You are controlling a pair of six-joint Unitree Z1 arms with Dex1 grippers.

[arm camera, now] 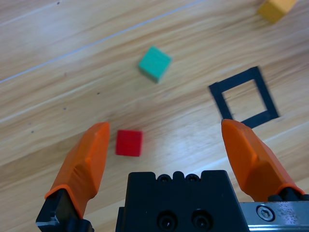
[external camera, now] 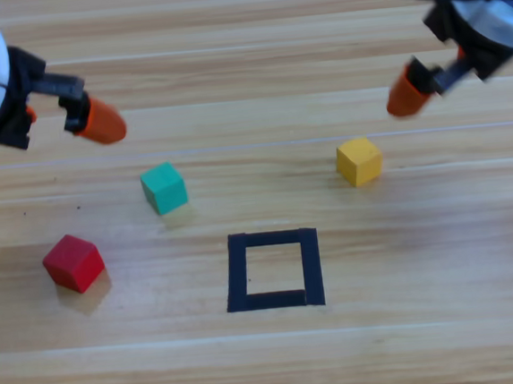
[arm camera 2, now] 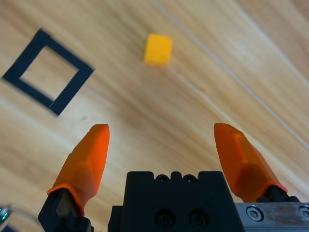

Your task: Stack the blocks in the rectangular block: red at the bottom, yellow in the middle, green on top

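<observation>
I am holding the left gripper [arm camera: 164,145] spread wide above the red cube [external camera: 73,262], since red goes into the tape square [external camera: 273,270] first. The right gripper [arm camera 2: 161,150], also spread, is waiting near the yellow cube [external camera: 359,161]; the green cube [external camera: 164,187] is sitting apart, untouched.

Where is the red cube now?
In the high view the red cube lies alone at the table's left, lower left of the green cube and left of the tape square.

I see bright, even light over the wooden table [external camera: 271,361], soft short shadows below the red cube [external camera: 73,262] and green cube [external camera: 164,187], and slight blur on the yellow cube [arm camera 2: 158,49] in my right wrist view.
</observation>
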